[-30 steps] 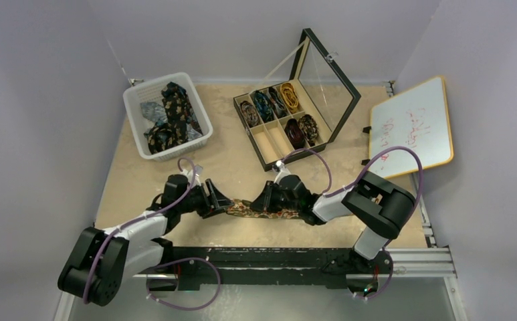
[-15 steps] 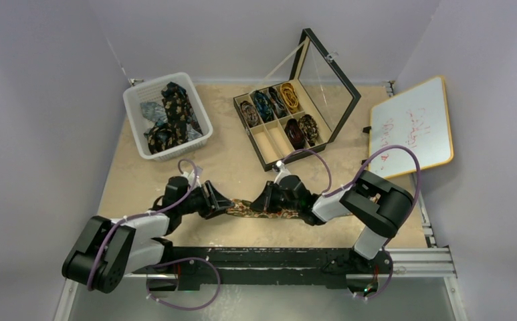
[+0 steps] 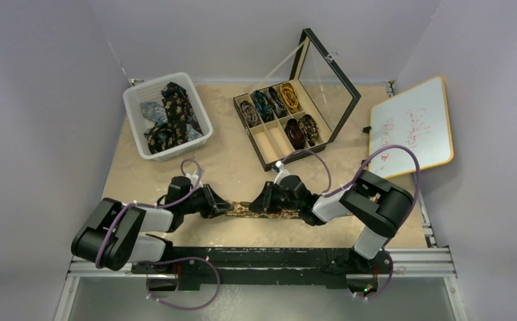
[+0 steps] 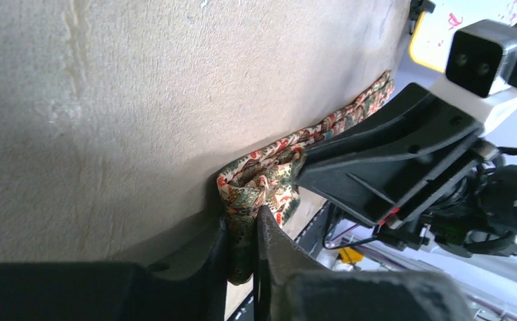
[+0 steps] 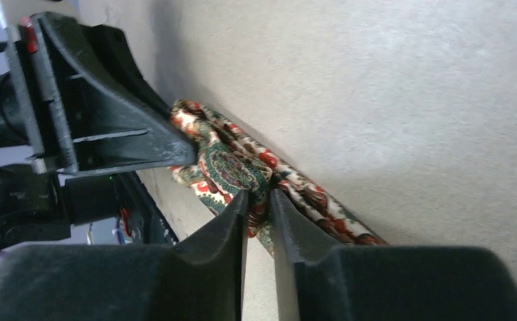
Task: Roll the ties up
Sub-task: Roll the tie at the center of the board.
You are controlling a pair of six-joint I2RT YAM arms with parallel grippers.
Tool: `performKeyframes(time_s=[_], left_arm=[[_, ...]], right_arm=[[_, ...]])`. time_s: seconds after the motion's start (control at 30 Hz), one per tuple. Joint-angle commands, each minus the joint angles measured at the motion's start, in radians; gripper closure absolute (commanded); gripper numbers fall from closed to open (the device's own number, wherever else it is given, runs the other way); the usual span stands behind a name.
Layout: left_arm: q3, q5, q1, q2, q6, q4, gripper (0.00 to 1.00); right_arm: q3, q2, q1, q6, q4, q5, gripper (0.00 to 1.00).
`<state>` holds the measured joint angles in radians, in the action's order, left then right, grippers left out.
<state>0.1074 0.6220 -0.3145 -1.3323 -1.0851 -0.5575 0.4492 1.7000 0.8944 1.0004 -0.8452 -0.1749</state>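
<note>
A paisley tie (image 3: 243, 208) lies on the tan table (image 3: 235, 167) close to its near edge, stretched left to right between the two grippers. The left gripper (image 4: 242, 226) has its jaws nearly closed on the tie's folded end, with fabric bunched between the fingers. The right gripper (image 5: 259, 198) pinches the same tie a little farther along, its jaws narrow with cloth between them. The two grippers sit just beside each other, tips almost touching, so there is little room between them along the tie. A broad stretch of tabletop separates them from a white basket (image 3: 134, 127) of loose ties (image 3: 172, 110) at the back left. At the back centre stands an open compartment case (image 3: 249, 135), with coiled ties (image 3: 267, 105) in several of its cells. A whiteboard (image 3: 412, 127) leans at the right edge, well apart from both grippers.
</note>
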Motion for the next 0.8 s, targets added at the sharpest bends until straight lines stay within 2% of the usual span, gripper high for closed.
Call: performKeyframes(time_s=[0.0, 0.07, 0.13, 0.23, 0.3, 0.4, 0.53, 0.7, 0.77], left_arm=[[0.024, 0.003, -0.006, 0.02, 0.063, 0.029, 0.94], [0.042, -0.028, -0.006, 0.064, 0.107, 0.114, 1.0], [0.06, -0.052, -0.005, 0.12, 0.142, 0.2, 1.0], [0.098, -0.089, -0.006, 0.223, 0.193, 0.335, 1.0], [0.14, -0.129, -0.006, 0.283, 0.228, 0.456, 1.0], [0.216, -0.204, -0.006, 0.366, 0.278, 0.66, 1.0], [0.33, -0.334, -0.009, 0.43, 0.35, 0.913, 1.0], [0.441, -0.447, -0.065, 0.391, 0.358, 1.042, 1.0], [0.481, -0.496, -0.096, 0.368, 0.361, 1.075, 1.0]], right_arm=[[-0.008, -0.065, -0.003, -0.087, -0.003, -0.009, 0.67], [-0.007, -0.15, -0.003, -0.151, 0.004, 0.019, 0.55], [0.024, -0.231, -0.002, -0.265, 0.041, 0.043, 0.45], [0.096, -0.265, -0.002, -0.452, 0.109, 0.05, 0.32], [0.125, -0.269, -0.002, -0.547, 0.113, 0.045, 0.27], [0.15, -0.276, -0.002, -0.572, 0.145, 0.007, 0.26], [0.214, -0.238, -0.003, -0.47, 0.225, 0.022, 0.26], [0.234, -0.179, -0.005, -0.361, 0.231, -0.014, 0.3], [0.231, -0.152, -0.005, -0.288, 0.222, -0.04, 0.37]])
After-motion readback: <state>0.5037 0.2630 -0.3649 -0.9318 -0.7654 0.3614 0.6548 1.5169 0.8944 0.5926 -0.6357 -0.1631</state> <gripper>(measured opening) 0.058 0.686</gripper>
